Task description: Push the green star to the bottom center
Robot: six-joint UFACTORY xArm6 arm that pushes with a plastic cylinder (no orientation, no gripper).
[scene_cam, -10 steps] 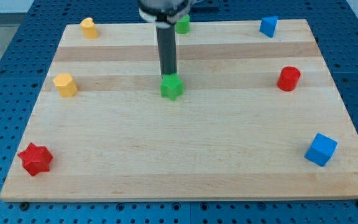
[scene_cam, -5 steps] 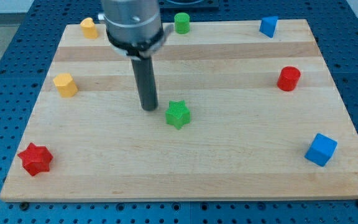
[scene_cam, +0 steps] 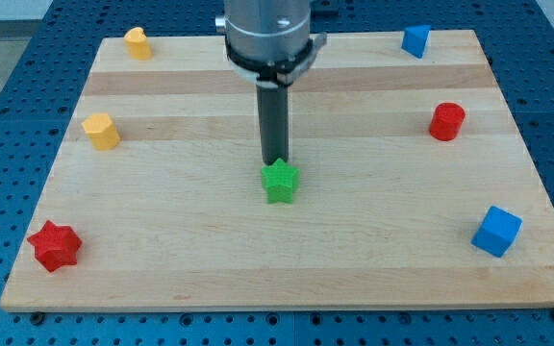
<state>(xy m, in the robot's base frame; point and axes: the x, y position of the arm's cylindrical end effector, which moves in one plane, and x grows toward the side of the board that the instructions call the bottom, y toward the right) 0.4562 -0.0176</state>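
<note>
My tip [scene_cam: 275, 161] sits at the top edge of the green star [scene_cam: 280, 182], near the middle of the tabletop [scene_cam: 287, 259]. Two yellow blocks [scene_cam: 138, 43] [scene_cam: 101, 131] and a red star [scene_cam: 55, 245] lie toward the view's left. A red cylinder [scene_cam: 446, 121], a blue cube [scene_cam: 496, 231] and a second blue block [scene_cam: 415, 40] lie toward the right.

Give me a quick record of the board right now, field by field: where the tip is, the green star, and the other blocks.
tip: my tip sits just above the green star, at its top edge, about touching
green star: near the board's centre, not yet at the bottom centre
red star: bottom left
blue cube: lower right
red cylinder: right side
blue block: top right
yellow blocks: one at left, one top left
board: wooden
</note>
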